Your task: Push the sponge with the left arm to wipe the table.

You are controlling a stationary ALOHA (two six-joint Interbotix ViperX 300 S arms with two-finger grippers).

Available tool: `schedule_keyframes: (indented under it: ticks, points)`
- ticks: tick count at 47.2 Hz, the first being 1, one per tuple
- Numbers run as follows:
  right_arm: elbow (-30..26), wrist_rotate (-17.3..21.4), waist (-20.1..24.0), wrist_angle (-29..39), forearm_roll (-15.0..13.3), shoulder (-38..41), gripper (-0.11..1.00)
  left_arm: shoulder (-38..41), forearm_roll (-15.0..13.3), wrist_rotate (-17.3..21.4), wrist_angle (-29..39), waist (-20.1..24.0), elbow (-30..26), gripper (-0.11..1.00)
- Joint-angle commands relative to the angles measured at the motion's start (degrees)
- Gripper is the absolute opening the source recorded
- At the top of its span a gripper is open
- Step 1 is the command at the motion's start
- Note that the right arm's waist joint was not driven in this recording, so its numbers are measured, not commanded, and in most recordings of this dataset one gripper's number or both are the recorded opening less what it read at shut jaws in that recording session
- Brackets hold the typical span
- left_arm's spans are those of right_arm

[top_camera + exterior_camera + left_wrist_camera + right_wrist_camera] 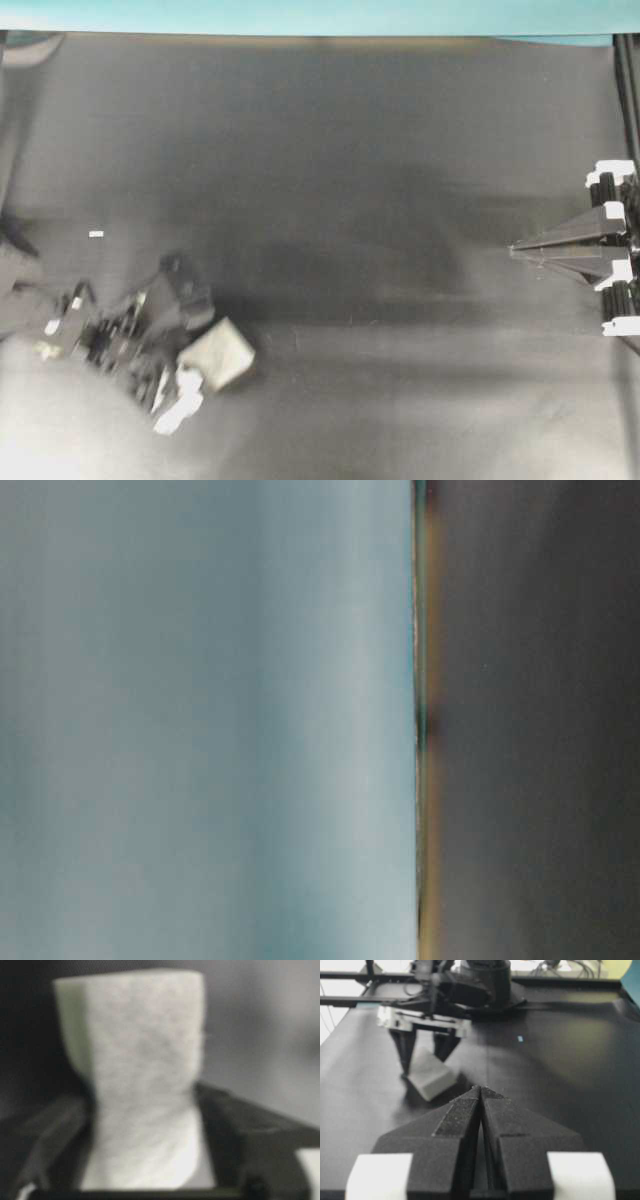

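Overhead looks down; wrists close, share sponge (145,1085).

The pale sponge (220,352) lies tilted on the dark table (350,180), squeezed between the fingers of the black left arm (120,335) at the lower left.

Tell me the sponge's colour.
White to pale grey with a pale green side, no pattern: the sponge shows best in the left wrist view.
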Motion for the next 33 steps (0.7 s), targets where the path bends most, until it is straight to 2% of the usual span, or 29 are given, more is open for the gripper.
schedule_keyframes:
  ticks: [1,11,19,33]
  points:
    - [-0.35,0.00,0.00,-0.53,0.09,0.18,0.00,0.53,-0.18,-2.90,0.18,-5.36,0.79,0.65]
    - [-0.35,0.44,0.00,-0.53,0.09,0.00,0.00,0.70,-0.18,-8.53,0.18,-14.85,1.23,0.65]
    - [-0.35,0.44,0.00,-0.53,0.09,-0.44,0.00,1.23,-0.18,-9.67,0.18,-21.45,0.88,0.65]
    - [-0.35,0.53,0.00,-0.26,0.09,-1.93,0.00,0.88,-0.09,-8.61,0.70,-20.04,0.79,0.65]
